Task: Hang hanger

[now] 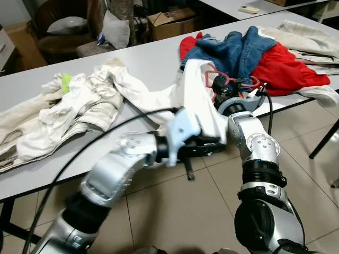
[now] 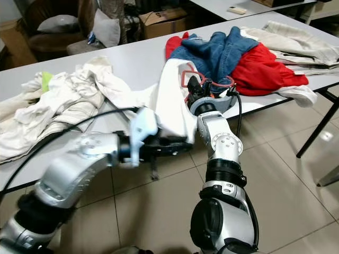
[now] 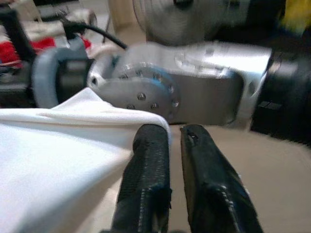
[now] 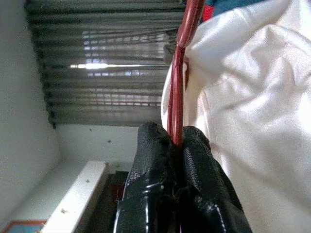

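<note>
Your right hand (image 4: pixel 177 145) grips the red hanger (image 4: pixel 178 87) above the bench; your left hand (image 3: pixel 167 145) pinches the soft, slippery white shirt (image 1: pixel 198 100). Hold the stiff wire.

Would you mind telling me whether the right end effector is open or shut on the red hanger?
Shut. The right end effector has both black fingers pressed against the red hanger, beside the white garment.

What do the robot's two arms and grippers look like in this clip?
Both arms are silver metal with black joint sections. The left arm has a pale blue wrist piece and a black cable. The right arm has a round bolted disc and its own black cable. Each gripper has two textured black fingers.
</note>
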`<state>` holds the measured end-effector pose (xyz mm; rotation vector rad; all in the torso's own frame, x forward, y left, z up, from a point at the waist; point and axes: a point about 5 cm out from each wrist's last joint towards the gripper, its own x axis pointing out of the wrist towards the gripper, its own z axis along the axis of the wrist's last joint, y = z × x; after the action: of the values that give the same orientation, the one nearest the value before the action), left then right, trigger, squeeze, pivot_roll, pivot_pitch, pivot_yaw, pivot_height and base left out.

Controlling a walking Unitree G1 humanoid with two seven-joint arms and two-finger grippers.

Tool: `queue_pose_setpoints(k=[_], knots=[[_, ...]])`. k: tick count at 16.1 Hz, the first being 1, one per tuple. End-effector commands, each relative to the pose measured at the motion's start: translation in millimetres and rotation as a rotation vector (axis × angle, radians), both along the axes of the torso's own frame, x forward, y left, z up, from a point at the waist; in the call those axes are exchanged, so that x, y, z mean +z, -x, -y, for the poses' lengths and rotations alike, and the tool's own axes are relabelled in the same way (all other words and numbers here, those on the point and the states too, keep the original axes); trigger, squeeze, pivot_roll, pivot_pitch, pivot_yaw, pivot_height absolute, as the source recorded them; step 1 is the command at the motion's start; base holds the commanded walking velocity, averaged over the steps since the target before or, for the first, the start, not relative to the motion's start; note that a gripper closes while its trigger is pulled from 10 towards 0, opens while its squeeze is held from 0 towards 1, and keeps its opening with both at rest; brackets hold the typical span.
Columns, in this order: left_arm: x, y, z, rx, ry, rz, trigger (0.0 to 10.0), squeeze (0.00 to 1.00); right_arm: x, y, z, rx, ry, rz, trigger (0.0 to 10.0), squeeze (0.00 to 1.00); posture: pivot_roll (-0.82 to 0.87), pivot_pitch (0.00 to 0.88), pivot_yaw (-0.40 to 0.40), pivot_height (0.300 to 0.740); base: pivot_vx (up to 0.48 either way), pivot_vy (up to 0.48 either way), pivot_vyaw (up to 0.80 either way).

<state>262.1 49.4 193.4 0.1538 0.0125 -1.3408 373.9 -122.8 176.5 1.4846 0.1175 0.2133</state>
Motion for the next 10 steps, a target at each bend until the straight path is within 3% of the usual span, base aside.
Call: queue_pose_setpoints(k=[1,3,6,8,10], knots=[[2,7.3,-3.8,-0.035,0.018,-0.014,10.0,1.0,4,1.3,-7.7,0.04,0.108,0.026,10.0,0.0,-0.07,0.0,0.105,0.74,0.0,0.0,0.0],[-3,17.0,-6.7,-0.064,0.036,-0.029,10.0,1.0,6,4.4,-8.6,0.052,0.238,0.055,10.0,0.0,-0.07,0.0,0.1,0.74,0.0,0.0,0.0],[-12,33.5,-7.3,-0.074,0.074,-0.105,10.0,1.0,7,6.0,6.4,0.028,0.232,0.038,10.0,0.0,-0.06,0.0,0.079,0.74,0.0,0.0,0.0],[-16,31.8,-3.1,-0.031,0.052,-0.083,10.0,1.0,9,6.1,7.7,0.03,0.209,0.058,10.0,0.0,-0.05,0.0,0.072,0.74,0.0,0.0,0.0],[-26,16.0,-4.2,0.125,-0.096,-0.043,10.0,1.0,12,4.3,9.0,0.012,0.186,0.066,10.0,0.0,-0.05,0.0,0.06,0.74,0.0,0.0,0.0]])
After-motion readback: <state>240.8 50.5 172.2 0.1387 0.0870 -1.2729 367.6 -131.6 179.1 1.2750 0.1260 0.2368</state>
